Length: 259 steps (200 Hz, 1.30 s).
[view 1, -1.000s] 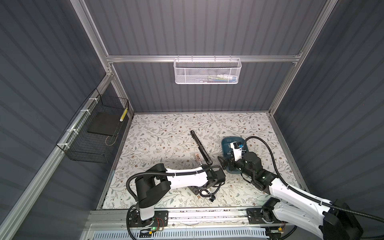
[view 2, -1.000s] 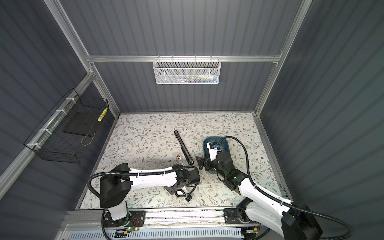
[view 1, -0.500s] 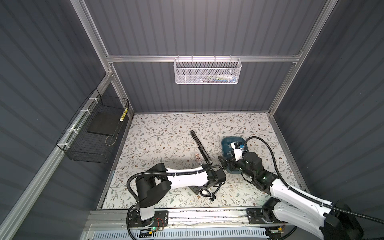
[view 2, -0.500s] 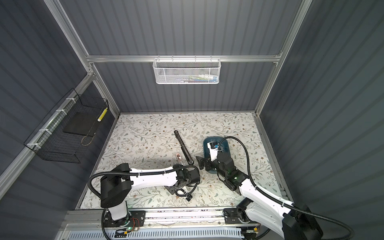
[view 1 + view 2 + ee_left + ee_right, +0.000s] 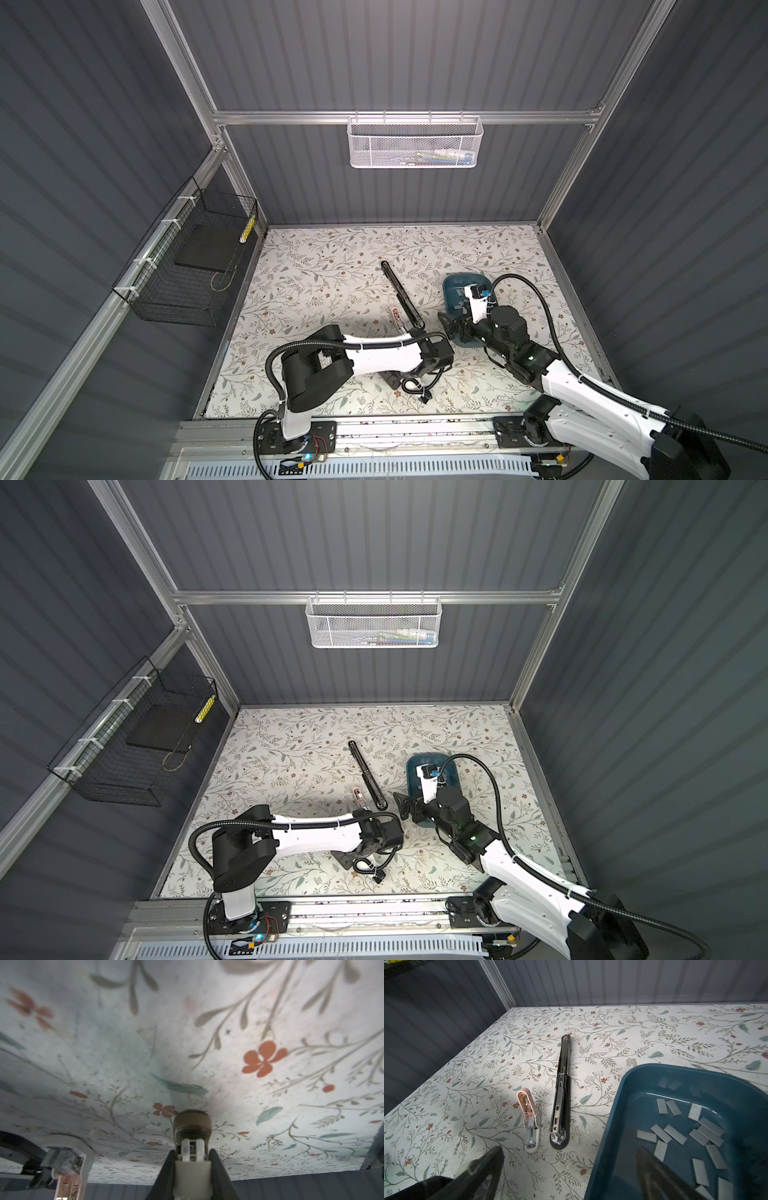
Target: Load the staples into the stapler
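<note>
Wide-open right fingers (image 5: 488,1165) are straddling the teal plastic tray's (image 5: 616,1118) rim; descending toward the silver-grey staple strips (image 5: 672,1134) risks tipping it. The left fingers (image 5: 218,1174) are sitting closed around a pale object.

Count taken from the teal tray (image 5: 618,1126), the only tray present.

Two staplers are lying open on the floral mat (image 5: 467,1105) beside the tray: one pink stapler (image 5: 529,1120) and one long black stapler (image 5: 560,1093), with the black one lying nearer the tray.

Staple strips (image 5: 675,1134) are lying loose inside the tray. At least twelve are showing in the right wrist view, but part of the tray floor is being covered, so the full count cannot be told.

Two baskets are hanging well apart from the tray: one white mesh basket (image 5: 413,143) behind it and one black wire basket (image 5: 187,266) far to its left.

Two robot arms are reaching in, the left arm (image 5: 374,359) beside the tray and the right arm (image 5: 582,386) over its near edge.
</note>
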### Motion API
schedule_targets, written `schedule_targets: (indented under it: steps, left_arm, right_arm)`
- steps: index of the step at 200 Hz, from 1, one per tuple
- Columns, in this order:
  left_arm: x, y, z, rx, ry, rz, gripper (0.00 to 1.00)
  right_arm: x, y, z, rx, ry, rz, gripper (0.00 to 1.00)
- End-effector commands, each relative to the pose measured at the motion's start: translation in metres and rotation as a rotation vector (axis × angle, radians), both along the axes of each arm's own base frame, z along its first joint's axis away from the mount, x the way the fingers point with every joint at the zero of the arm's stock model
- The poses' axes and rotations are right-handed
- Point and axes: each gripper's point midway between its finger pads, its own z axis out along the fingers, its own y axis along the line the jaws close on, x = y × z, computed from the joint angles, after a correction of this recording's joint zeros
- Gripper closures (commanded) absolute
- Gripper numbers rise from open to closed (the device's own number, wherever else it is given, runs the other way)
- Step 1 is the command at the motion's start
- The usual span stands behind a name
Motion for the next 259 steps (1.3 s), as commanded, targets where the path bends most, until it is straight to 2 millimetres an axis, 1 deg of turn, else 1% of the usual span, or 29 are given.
schedule_targets:
  steps: [1, 12, 35, 39, 55, 75, 84, 94, 114, 131, 139, 157, 163, 181, 192, 209, 214, 216, 221, 238, 259]
  left_arm:
    - [0.001, -0.003, 0.015, -0.008, -0.008, -0.016, 0.95]
    - [0.006, -0.004, 0.021, -0.030, -0.040, -0.021, 1.00]
    - [0.020, -0.008, 0.043, -0.117, -0.146, -0.021, 1.00]
    - [0.025, -0.015, 0.049, -0.162, -0.178, -0.014, 1.00]
    - [0.043, -0.025, 0.075, -0.287, -0.293, 0.037, 1.00]
    - [0.062, -0.032, 0.114, -0.454, -0.390, 0.128, 1.00]
    - [0.068, -0.032, 0.131, -0.531, -0.418, 0.167, 1.00]
    - [0.073, -0.031, 0.146, -0.607, -0.433, 0.207, 1.00]
    - [0.078, -0.025, 0.165, -0.740, -0.432, 0.273, 1.00]
    - [0.075, -0.021, 0.175, -0.834, -0.405, 0.293, 1.00]
    - [0.075, -0.021, 0.182, -0.883, -0.399, 0.298, 1.00]
    - [0.072, -0.018, 0.191, -0.966, -0.373, 0.321, 1.00]
    - [0.071, -0.017, 0.191, -0.984, -0.362, 0.324, 1.00]
    - [0.063, -0.016, 0.184, -0.988, -0.316, 0.306, 1.00]
    - [0.060, -0.017, 0.181, -1.004, -0.292, 0.309, 1.00]
    - [0.055, -0.016, 0.185, -1.059, -0.258, 0.317, 1.00]
    - [0.053, -0.015, 0.186, -1.076, -0.246, 0.313, 1.00]
    - [0.052, -0.015, 0.187, -1.083, -0.243, 0.312, 1.00]
    - [0.050, -0.014, 0.187, -1.099, -0.236, 0.309, 1.00]
    - [0.046, -0.007, 0.189, -1.145, -0.234, 0.308, 1.00]
    - [0.041, 0.000, 0.191, -1.168, -0.241, 0.304, 1.00]
  right_arm:
    - [0.003, -0.013, 0.000, 0.010, -0.011, -0.072, 0.01]
    - [0.004, -0.018, 0.001, 0.027, -0.025, -0.100, 0.01]
    - [0.005, -0.028, 0.006, 0.055, -0.052, -0.151, 0.01]
    - [0.005, -0.029, 0.006, 0.060, -0.055, -0.156, 0.01]
    - [0.005, -0.032, 0.009, 0.082, -0.070, -0.177, 0.01]
    - [0.008, -0.036, 0.011, 0.113, -0.064, -0.207, 0.01]
    - [0.009, -0.034, 0.012, 0.126, -0.055, -0.207, 0.01]
    - [0.008, -0.030, 0.012, 0.139, -0.039, -0.190, 0.01]
    - [0.006, -0.017, 0.018, 0.171, 0.014, -0.135, 0.01]
    - [0.003, -0.003, 0.023, 0.214, 0.033, -0.069, 0.01]
    - [0.001, 0.007, 0.027, 0.242, 0.040, -0.023, 0.01]
    - [-0.001, 0.023, 0.032, 0.269, 0.054, 0.030, 0.05]
    - [-0.001, 0.030, 0.035, 0.274, 0.053, 0.049, 0.06]
    - [-0.005, 0.050, 0.045, 0.306, 0.045, 0.108, 0.11]
    - [-0.008, 0.063, 0.053, 0.355, 0.037, 0.145, 0.15]
    - [-0.012, 0.082, 0.062, 0.439, 0.039, 0.182, 0.21]
    - [-0.014, 0.086, 0.068, 0.465, 0.033, 0.193, 0.22]
    - [-0.013, 0.089, 0.061, 0.457, 0.051, 0.191, 0.23]
    - [-0.013, 0.094, 0.061, 0.465, 0.057, 0.200, 0.23]
    - [-0.020, 0.115, 0.070, 0.503, 0.054, 0.267, 0.26]
    - [-0.026, 0.130, 0.077, 0.566, 0.056, 0.325, 0.28]
